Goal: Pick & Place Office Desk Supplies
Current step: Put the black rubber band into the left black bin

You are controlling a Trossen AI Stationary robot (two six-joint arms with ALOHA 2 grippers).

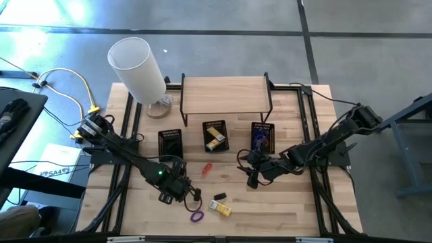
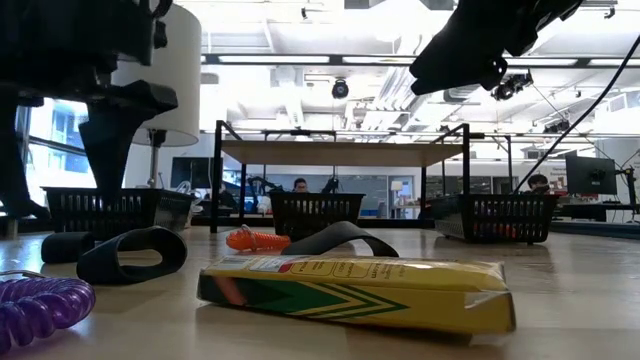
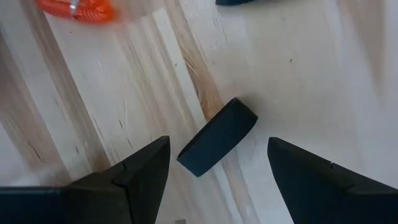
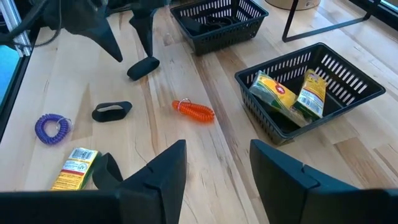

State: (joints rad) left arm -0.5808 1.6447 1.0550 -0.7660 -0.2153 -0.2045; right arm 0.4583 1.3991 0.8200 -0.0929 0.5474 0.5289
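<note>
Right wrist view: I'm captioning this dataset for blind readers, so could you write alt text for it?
The right gripper hangs open over a wooden table beside a black basket holding yellow packets. Loose on the wood lie an orange coil, a black loop, a purple coil and another yellow packet. Farther off, the left gripper stands open above a small black piece.

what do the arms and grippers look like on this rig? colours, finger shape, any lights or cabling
Both arms are dark, near black, built of slim jointed links. The left gripper and right gripper each have two matte black, wedge-shaped fingers tapering to blunt tips. A small green light glows near the left arm's wrist. Thin black cables loop beside both wrists.
</note>
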